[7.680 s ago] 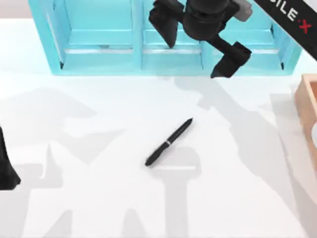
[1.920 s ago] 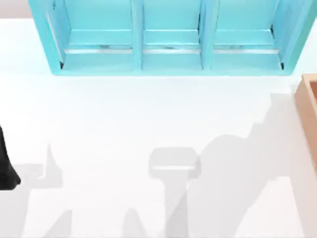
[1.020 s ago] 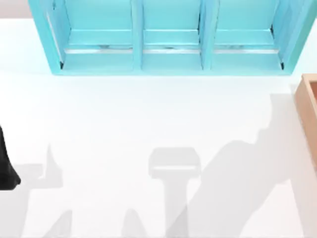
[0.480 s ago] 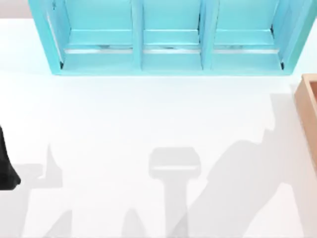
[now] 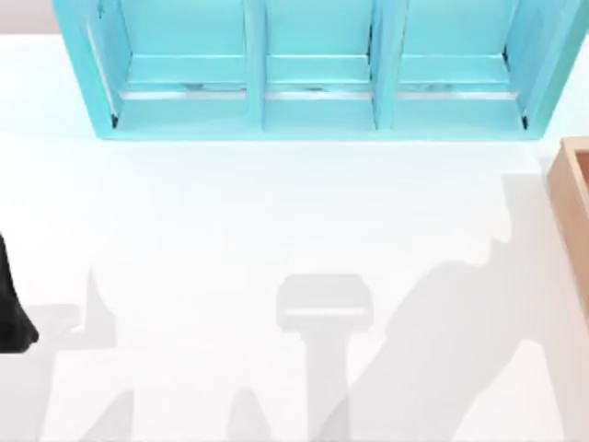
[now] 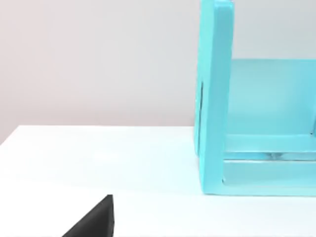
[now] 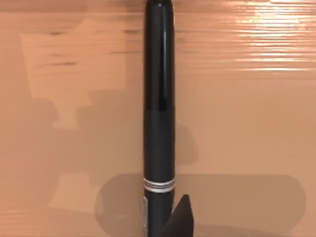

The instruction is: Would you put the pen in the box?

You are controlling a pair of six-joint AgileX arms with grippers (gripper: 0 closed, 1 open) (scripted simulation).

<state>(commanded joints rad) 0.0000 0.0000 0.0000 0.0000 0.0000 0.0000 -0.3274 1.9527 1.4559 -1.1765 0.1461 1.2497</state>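
The pen [image 7: 159, 98] has left the table, right gripper [image 7: 170, 222] clamped on it over the box [image 7: 247, 123]

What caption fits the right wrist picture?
Black pen in the right tool, hanging over the wooden box.

Black pen [image 7: 158, 98] w/ thin silver ring near its lower part stands lengthwise across the frame, over the box's [image 7: 247, 123] orange-tan wood-grain face. One dark end effector fingertip [image 7: 181, 219] sits just beside the pen below the ring. Pen's shadow falls on the wood.
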